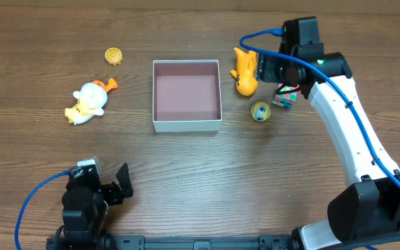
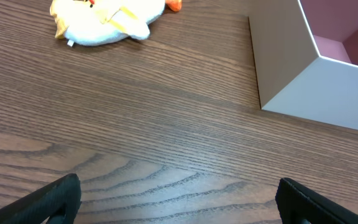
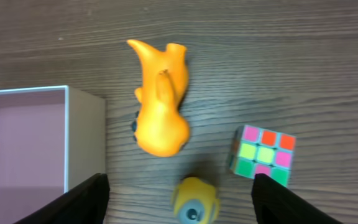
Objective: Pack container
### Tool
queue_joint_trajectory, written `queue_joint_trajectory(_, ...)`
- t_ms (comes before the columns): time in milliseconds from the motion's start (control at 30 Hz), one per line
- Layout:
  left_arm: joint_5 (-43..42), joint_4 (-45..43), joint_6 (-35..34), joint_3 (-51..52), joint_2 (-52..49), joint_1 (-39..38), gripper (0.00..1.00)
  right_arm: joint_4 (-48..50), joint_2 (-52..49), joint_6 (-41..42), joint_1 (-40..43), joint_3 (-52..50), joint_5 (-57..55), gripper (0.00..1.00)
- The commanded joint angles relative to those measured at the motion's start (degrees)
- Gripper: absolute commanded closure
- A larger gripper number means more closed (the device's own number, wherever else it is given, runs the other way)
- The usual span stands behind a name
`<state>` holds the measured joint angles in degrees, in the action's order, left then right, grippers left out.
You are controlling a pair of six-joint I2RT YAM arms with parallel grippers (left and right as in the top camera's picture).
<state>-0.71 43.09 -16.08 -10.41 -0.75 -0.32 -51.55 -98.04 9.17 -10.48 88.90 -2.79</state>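
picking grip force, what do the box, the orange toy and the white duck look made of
Box: looks like cardboard, with matte white walls, crisp folded corners and a dull pink inside.
Orange toy: probably rubber or soft plastic, given its smooth moulded surface with a slight sheen.
White duck: seems to be plush fabric, going by its fuzzy outline and slumped shape. The filling cannot be told.

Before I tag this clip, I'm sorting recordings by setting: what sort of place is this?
Likely a robotics lab bench, not a home: a left arm and right arm stand at a wood-grain table, with small toys scattered round a white box.
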Motion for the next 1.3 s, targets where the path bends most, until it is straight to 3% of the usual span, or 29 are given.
queue_joint_trajectory(0, -0.3, -0.1, 1.1, 0.6, 0.5, 0.4, 0.0, 0.7, 0.0, 3.8, 2.4, 1.5, -3.4, 0.2)
queue_joint_trajectory(400, -0.3, -0.1, 1.1, 0.6, 0.5, 0.4, 0.0, 3.7, -12.2, 16.6, 3.9, 1.4, -10.1, 0.18)
queue_joint_trajectory(667, -0.3, -0.1, 1.1, 0.6, 0.5, 0.4, 0.0, 2.9, -14.5, 22.1, 3.9, 1.4, -15.2, 0.2)
queue_joint_trajectory(767, -0.3, -0.1, 1.1, 0.6, 0.5, 0.4, 0.0, 2.6, -15.2, 22.4, 4.4, 1.2, -15.8, 0.19)
queue_joint_trajectory(900, -0.3, -0.1, 1.1, 0.6, 0.5, 0.4, 0.0, 1.5, -17.2, 21.9, 5.3, 1.2, -14.4, 0.11)
queue_joint_trajectory(1267, -0.3, -0.1, 1.1, 0.6, 0.5, 0.4, 0.0, 2.3, -18.8, 18.0, 8.2, 1.2, -10.8, 0.05)
